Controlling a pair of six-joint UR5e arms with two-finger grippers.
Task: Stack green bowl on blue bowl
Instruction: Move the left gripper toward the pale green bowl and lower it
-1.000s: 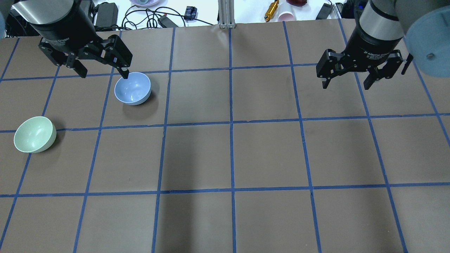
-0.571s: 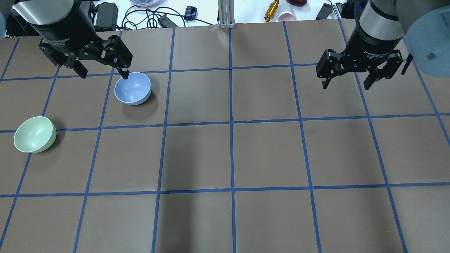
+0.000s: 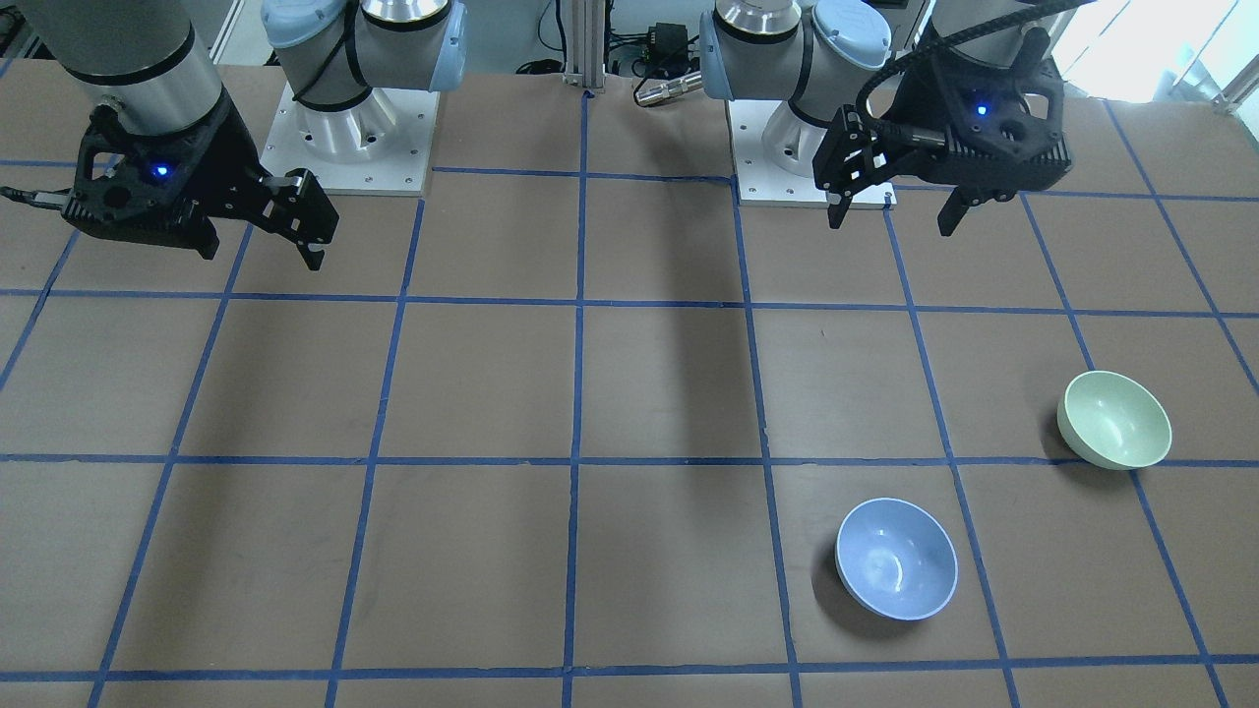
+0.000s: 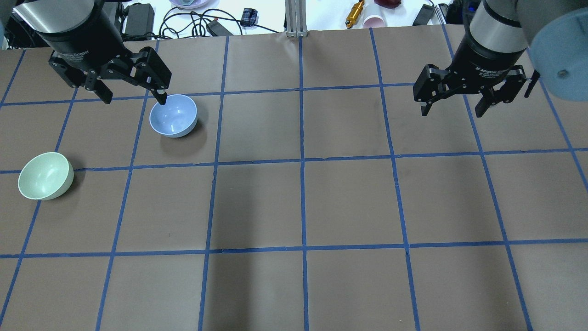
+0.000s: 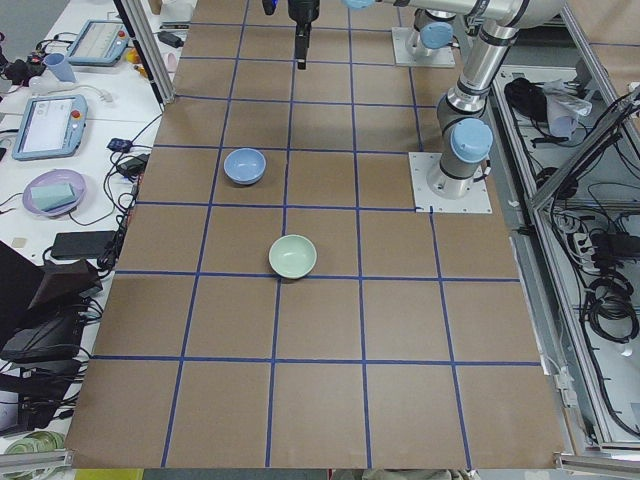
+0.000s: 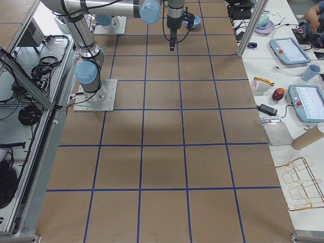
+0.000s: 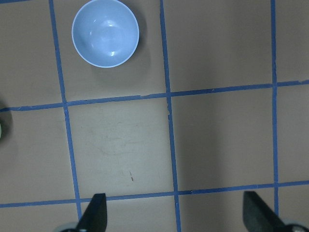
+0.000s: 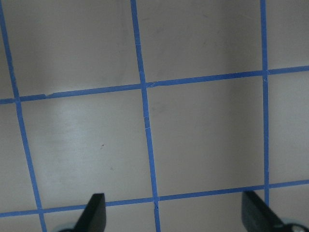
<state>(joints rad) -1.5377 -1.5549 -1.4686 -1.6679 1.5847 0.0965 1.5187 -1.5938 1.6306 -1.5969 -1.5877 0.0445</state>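
The pale green bowl (image 4: 46, 176) stands upright on the brown table at my far left; it also shows in the front view (image 3: 1114, 419). The light blue bowl (image 4: 173, 116) stands upright about one grid square away from it (image 3: 896, 559), and it sits at the upper left of the left wrist view (image 7: 105, 33). My left gripper (image 4: 134, 99) is open and empty, high above the table near the blue bowl (image 3: 891, 222). My right gripper (image 4: 452, 112) is open and empty, high over the table's right side (image 3: 261, 254).
The table is covered in brown paper with a blue tape grid. Both arm bases (image 3: 344, 138) stand at the robot's edge. An aluminium post (image 4: 296, 18), cables and a pink cup (image 4: 374, 20) lie past the far edge.
My left gripper has barely moved in the overhead view. The bowls and the right gripper have not moved.
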